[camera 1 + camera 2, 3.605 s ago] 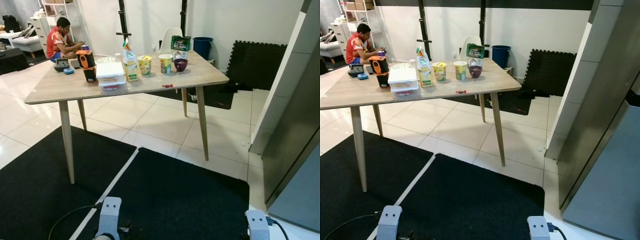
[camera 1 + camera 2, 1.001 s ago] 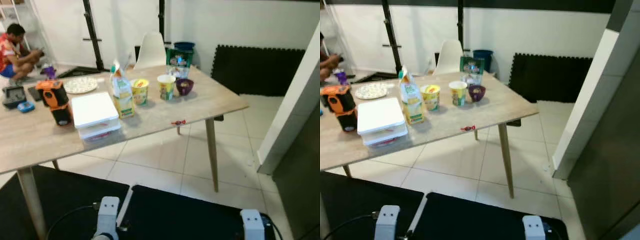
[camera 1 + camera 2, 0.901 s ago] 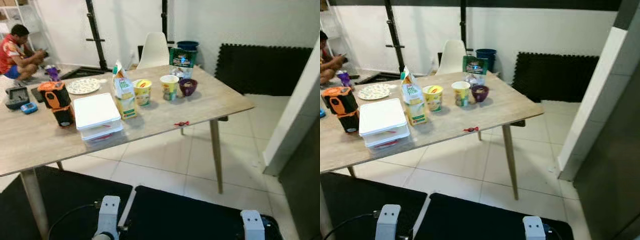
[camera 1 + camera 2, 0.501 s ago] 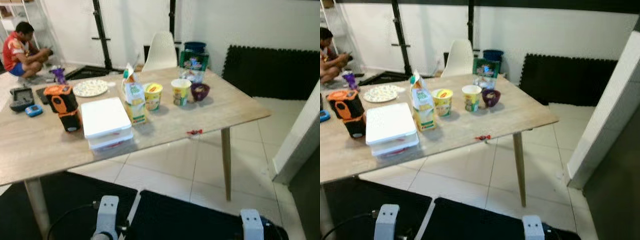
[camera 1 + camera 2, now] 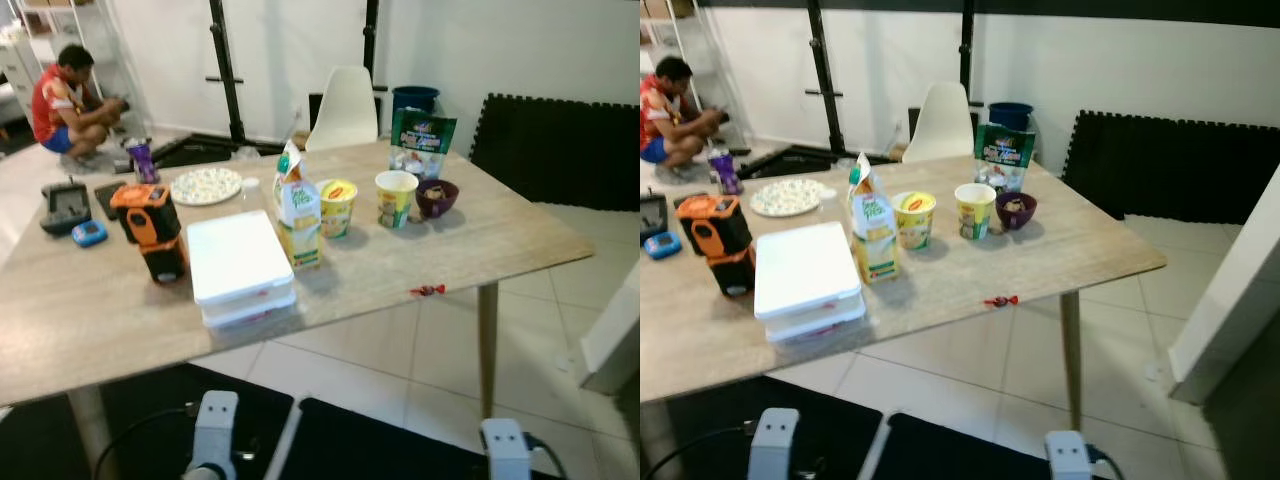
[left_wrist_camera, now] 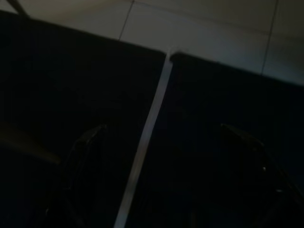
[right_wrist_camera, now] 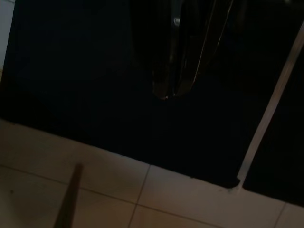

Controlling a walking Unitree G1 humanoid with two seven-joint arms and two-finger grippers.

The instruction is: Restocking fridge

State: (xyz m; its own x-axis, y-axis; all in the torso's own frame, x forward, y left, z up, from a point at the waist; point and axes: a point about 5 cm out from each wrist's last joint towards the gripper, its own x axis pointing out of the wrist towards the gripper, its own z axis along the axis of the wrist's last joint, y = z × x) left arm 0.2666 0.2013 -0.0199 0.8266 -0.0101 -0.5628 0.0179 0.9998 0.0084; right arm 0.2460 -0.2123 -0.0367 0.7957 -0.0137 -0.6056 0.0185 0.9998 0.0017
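A wooden table (image 5: 90, 320) stands on a pale tiled floor (image 5: 1120, 330), with black mats (image 6: 71, 85) on the floor under the robot's arms. Behind the table are a white chair (image 5: 345, 105), a blue bin (image 5: 1010, 112) and dark foam mats (image 5: 1170, 160) leaning against the wall; a person (image 5: 65, 100) crouches in the far left corner. On the table, the largest thing is a stack of white lidded boxes (image 5: 240, 265) near the front edge. Just left of it stands an orange and black tool (image 5: 150, 230), and just right of it an upright juice carton (image 5: 298, 210). Beyond the carton, in a row toward the right, are a yellow cup (image 5: 337, 205), a second cup (image 5: 396, 197) and a dark purple bowl (image 5: 436, 197), with a green bag (image 5: 422, 138) standing behind them. A patterned plate (image 5: 206, 185) lies toward the far side, near a small purple can (image 5: 140, 160), and a dark device (image 5: 65, 205) and a small blue item (image 5: 88, 233) sit at the far left. A tiny red thing (image 5: 428, 290) lies alone near the right front edge. Both arms hang low over the mats: the left gripper (image 6: 166, 190) has its fingers spread wide apart, while the right gripper (image 7: 173, 90) has its fingers pressed together with nothing between them.
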